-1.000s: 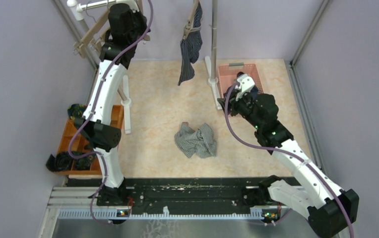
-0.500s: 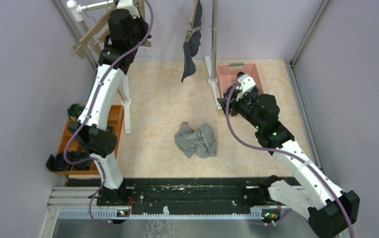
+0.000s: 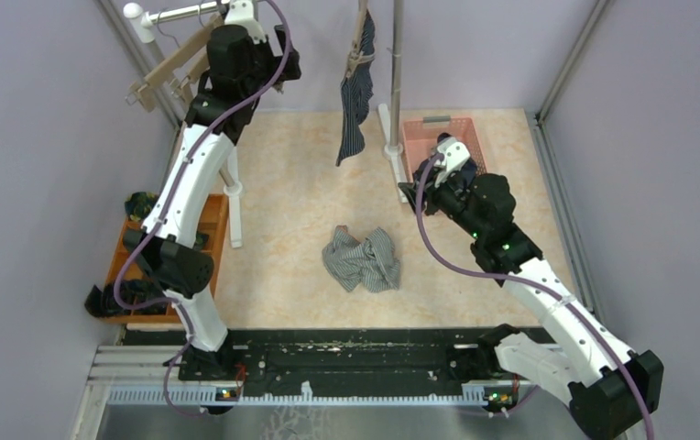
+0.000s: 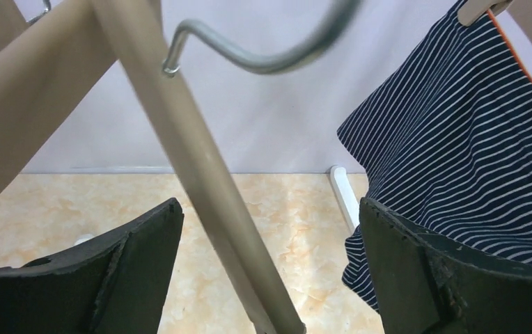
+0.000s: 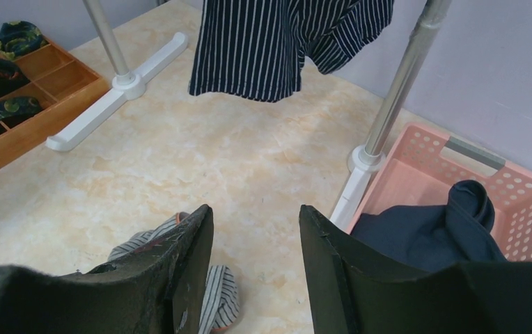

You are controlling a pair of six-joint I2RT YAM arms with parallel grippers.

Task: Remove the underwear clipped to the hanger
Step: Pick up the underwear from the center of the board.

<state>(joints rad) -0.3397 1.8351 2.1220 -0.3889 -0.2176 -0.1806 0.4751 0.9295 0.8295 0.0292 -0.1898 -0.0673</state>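
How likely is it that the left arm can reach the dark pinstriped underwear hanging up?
Probably yes. The left arm is raised right beside the pinstriped underwear, jaws open, seemingly with nothing between them; only a wooden hanger bar sits between its jaws.

A hanger bar (image 4: 200,181) slants across the gap between the left gripper's (image 4: 270,209) spread fingers; pinstriped underwear (image 4: 458,139) hangs close at right, floor (image 4: 110,195) open beneath.

The top camera looks down from behind; both wrist cameras look past their jaws, sharing the pinstriped underwear (image 3: 355,101).
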